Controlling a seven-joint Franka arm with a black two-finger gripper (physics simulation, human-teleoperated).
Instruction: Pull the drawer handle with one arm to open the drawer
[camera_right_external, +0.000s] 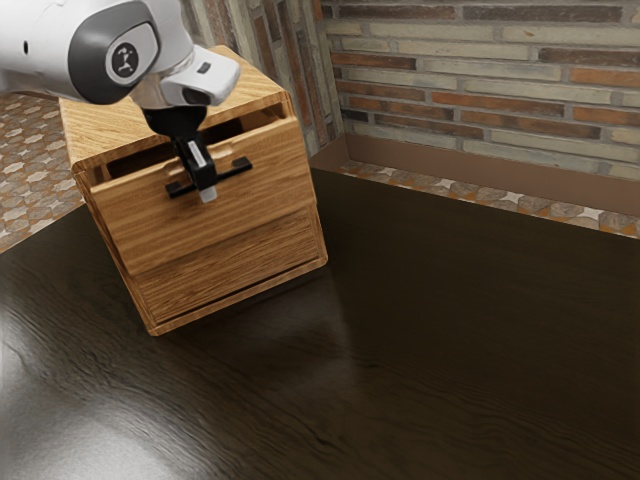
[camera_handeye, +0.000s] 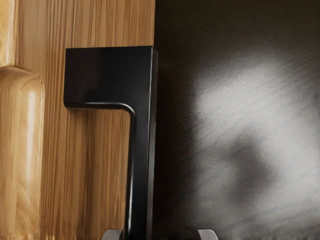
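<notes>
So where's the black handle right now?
In the exterior view's upper left, the black handle sits on the front of the part-open top drawer of the wooden cabinet, with the gripper down over it.

End effector (camera_right_external: 205, 188) at handle (camera_right_external: 232, 170), prob. touching it; top drawer (camera_right_external: 200, 228) partly out of cabinet (camera_right_external: 100, 125).

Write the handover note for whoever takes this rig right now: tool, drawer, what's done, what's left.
Tool: open, straddling the black handle of the top drawer; in the wrist view one fingertip stands clear of the bar.
Things: the wooden cabinet stands on the dark table. The top drawer juts past the lower drawer, with a dark gap behind its front.
Done: tool at the handle, drawer partly open.
Left: pull the drawer out more, probably straight away from the cabinet.
</notes>
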